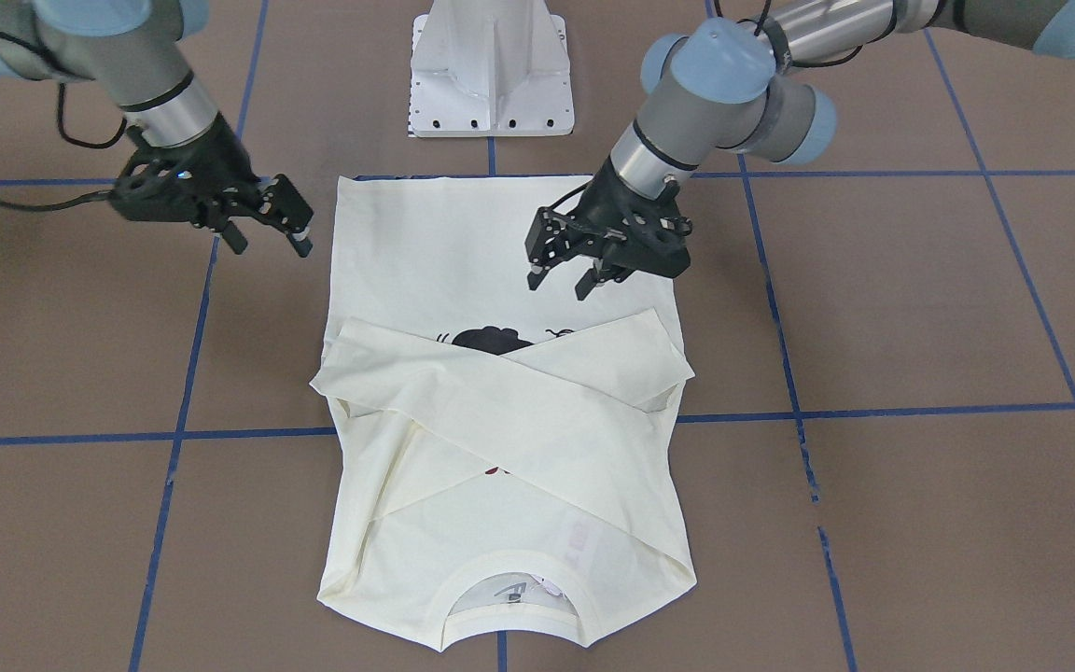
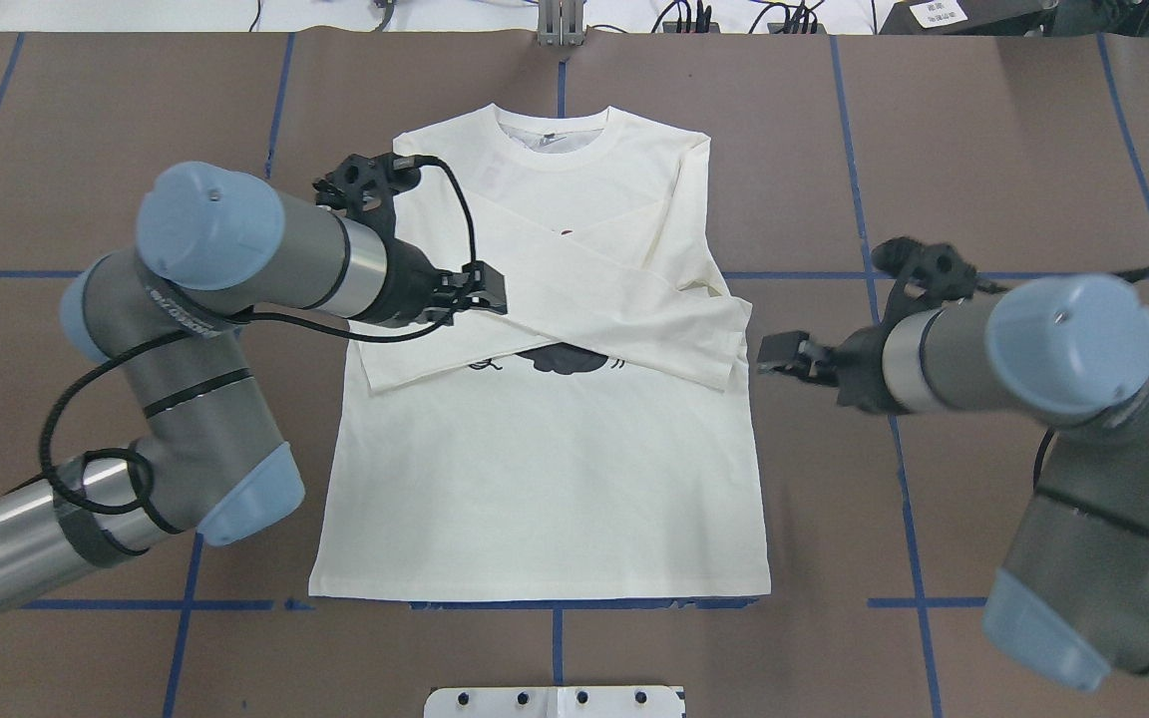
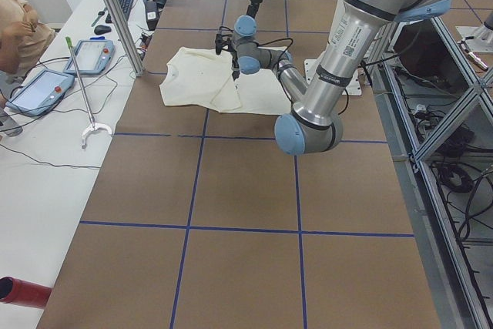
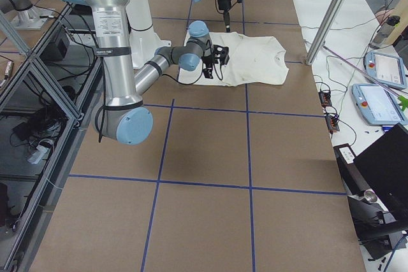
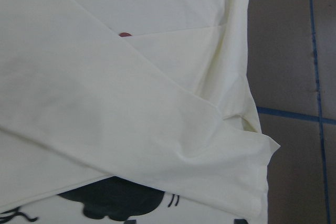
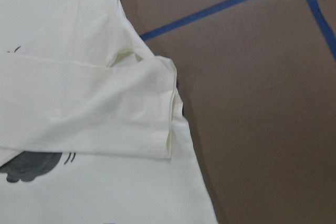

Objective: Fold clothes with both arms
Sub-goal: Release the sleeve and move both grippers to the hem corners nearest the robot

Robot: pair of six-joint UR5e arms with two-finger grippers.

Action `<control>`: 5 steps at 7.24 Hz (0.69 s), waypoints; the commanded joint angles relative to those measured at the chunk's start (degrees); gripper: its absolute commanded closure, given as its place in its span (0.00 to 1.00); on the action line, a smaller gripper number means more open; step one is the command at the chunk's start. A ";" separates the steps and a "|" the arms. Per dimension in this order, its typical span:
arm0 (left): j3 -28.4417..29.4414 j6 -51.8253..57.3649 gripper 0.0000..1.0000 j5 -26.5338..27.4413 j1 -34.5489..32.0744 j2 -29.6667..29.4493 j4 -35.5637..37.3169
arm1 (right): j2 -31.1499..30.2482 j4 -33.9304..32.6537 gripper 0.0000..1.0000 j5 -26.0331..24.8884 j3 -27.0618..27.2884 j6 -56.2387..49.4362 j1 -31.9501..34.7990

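The cream-white long-sleeved T-shirt [image 2: 545, 469] lies flat and face up, its neck [image 2: 555, 130] away from the robot. Both sleeves [image 1: 500, 392] are folded across the chest in an X and cover most of the black cat print [image 1: 486, 339]. My left gripper [image 1: 559, 283] hovers open and empty over the shirt's body, just above the crossed sleeves; it also shows in the overhead view [image 2: 485, 289]. My right gripper [image 1: 270, 245] is open and empty beside the shirt's side edge, over bare table, near a sleeve cuff [image 6: 163, 108]; it shows in the overhead view too [image 2: 769, 357].
The white pedestal base [image 1: 491, 70] stands behind the shirt's hem. Blue tape lines [image 1: 174, 434] grid the brown table. A side bench holds teach pendants [image 3: 46, 86] and cables, with a person at its edge [image 3: 15, 32].
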 commanded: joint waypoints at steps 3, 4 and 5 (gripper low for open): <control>-2.09 -1.16 0.30 -0.65 -0.68 3.88 1.72 | -0.56 -6.84 0.19 -20.09 0.83 18.98 -21.82; -1.65 -1.36 0.27 -0.47 -0.50 3.80 1.64 | -0.65 -8.70 0.23 -20.63 0.83 19.44 -22.54; -1.38 -1.27 0.27 -0.47 -0.50 3.88 1.46 | -1.17 -9.06 0.23 -20.55 0.74 20.14 -23.25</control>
